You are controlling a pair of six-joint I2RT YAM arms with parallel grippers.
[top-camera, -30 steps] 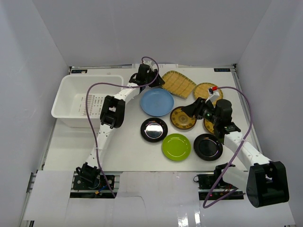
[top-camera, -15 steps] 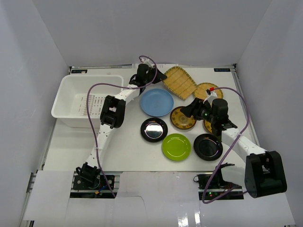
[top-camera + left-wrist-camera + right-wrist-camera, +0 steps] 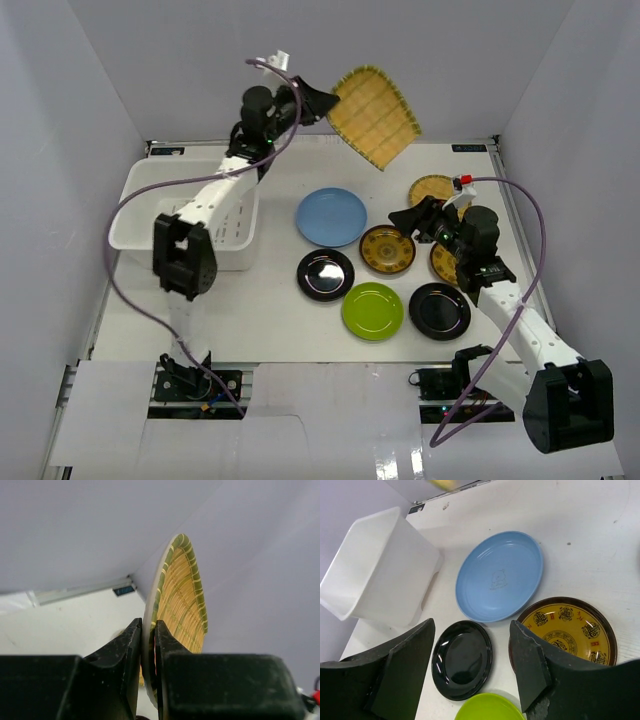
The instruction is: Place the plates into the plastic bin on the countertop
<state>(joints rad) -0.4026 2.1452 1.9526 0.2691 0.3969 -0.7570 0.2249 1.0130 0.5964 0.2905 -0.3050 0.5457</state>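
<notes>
Your left claw is pinched on the rim of the large yellow woven-bamboo plate. It holds the plate edge-on, high above the white bench, near the top centre of the overhead view. In the left wrist view one finger presses against the weave and the other against the pale back at the plate's lower edge. That rim grip looks chosen because the plate is too wide to span. The height should carry it over the flared rim of the white rectangular plastic bin, which sits at the left of the frame, well apart from the plate.

Your right claw hangs spread above the dark gold-patterned plate, gripping nothing, and is probably lining up a later pick. The round light blue plate, a glossy black plate and the lime green plate lie flat mid-frame.

A second gold-patterned plate is mostly covered by the right arm, so you cannot judge how it lies. The left arm crosses the bin and hides part of its floor. How deep the woven rim sits between the fingers cannot be made out.
</notes>
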